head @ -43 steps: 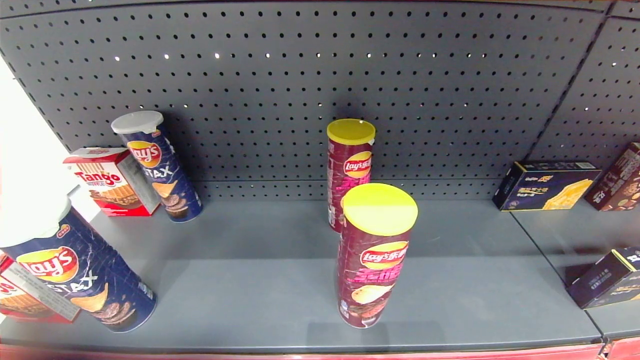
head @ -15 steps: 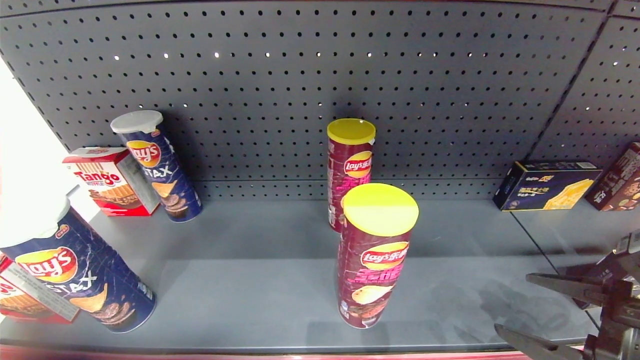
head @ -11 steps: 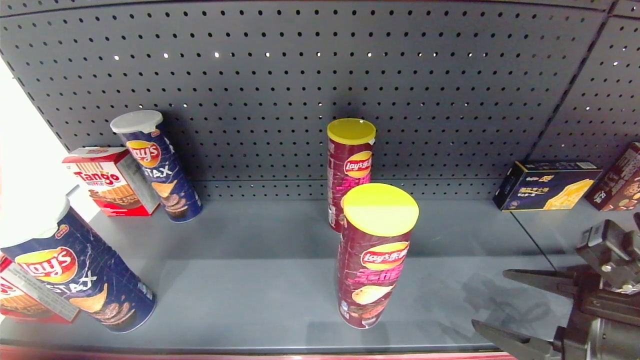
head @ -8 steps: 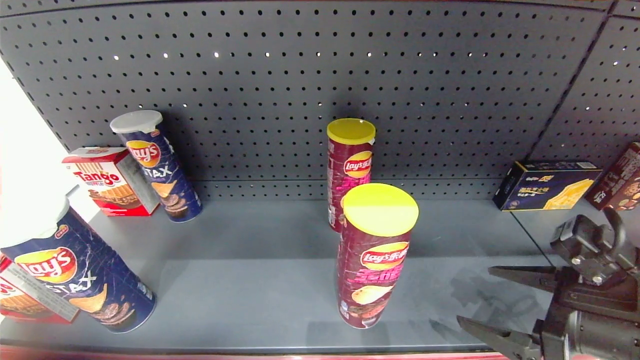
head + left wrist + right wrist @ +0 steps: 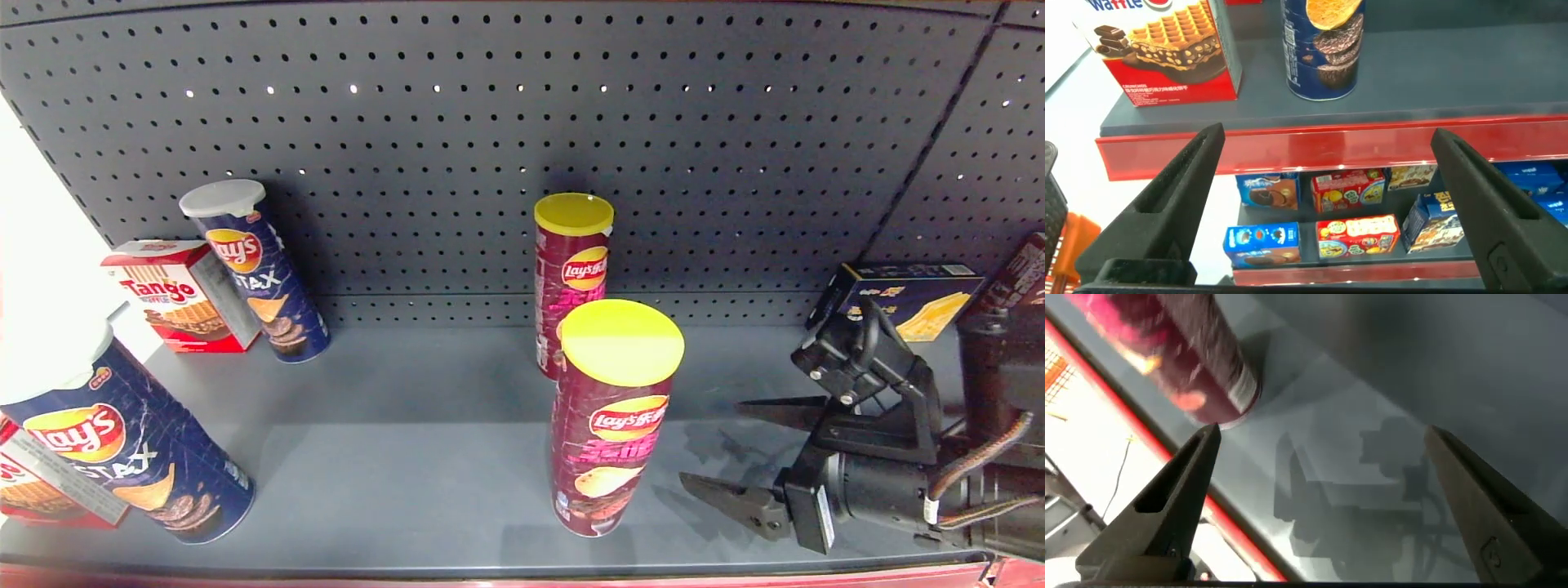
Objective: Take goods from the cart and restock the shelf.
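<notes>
Head view: a dark grey metal shelf [image 5: 408, 457] backed by perforated panel holds two maroon cylindrical chip cans with yellow plastic lids. The front maroon can [image 5: 612, 425] stands upright near the shelf's front lip, and its twin [image 5: 571, 269] stands directly behind that can, near the panel. The black right end effector [image 5: 712, 443] hovers just right of the front can and clear of it, fingers spread wide and holding nothing. The left end effector [image 5: 1327, 137], seen from the left wrist, is likewise spread and empty. It sits well left of the front can and lower, facing the shelf's red front edge [image 5: 1290, 147].

Restocking appears partly done: both cans are placed, but bare shelf remains, so more trips to the cart are likely. Open room lies left of the front can, reaching as far as two blue white-lidded cans [image 5: 261, 278] and a red wafer box [image 5: 175, 298]. Right of it, space narrows toward a dark blue carton [image 5: 906, 306]. The front can stands close to the lip, so a sideways knock could tip it off.
</notes>
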Controlling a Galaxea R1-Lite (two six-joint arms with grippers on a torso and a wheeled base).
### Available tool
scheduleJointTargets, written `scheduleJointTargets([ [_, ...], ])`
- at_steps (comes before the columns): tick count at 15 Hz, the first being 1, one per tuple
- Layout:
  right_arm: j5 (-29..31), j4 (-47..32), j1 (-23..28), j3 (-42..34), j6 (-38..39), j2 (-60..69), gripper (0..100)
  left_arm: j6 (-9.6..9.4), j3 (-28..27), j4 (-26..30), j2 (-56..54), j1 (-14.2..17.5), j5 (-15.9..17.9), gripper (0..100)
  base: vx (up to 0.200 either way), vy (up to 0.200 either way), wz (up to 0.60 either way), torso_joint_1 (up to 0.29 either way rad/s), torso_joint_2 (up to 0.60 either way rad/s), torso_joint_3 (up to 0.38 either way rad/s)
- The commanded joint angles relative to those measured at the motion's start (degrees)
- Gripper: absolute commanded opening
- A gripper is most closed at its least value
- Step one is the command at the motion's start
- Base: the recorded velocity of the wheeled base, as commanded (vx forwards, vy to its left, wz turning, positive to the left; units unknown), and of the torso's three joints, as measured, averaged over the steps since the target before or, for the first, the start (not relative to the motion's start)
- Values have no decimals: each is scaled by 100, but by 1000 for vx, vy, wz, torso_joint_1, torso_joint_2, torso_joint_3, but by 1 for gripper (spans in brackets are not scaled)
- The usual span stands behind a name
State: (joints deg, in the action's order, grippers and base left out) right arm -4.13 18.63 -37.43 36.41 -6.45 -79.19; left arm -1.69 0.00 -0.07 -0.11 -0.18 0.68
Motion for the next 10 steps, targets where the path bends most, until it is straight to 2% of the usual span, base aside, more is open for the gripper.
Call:
scheduleJointTargets([
  [1,79,36,-54,199,3,-343,100,11,0,-1,11,1,2,100,0,0,0,0,0,0],
  [10,79,124,-257,454,3,-712,100,46,0,-1,11,1,2,100,0,0,0,0,0,0],
])
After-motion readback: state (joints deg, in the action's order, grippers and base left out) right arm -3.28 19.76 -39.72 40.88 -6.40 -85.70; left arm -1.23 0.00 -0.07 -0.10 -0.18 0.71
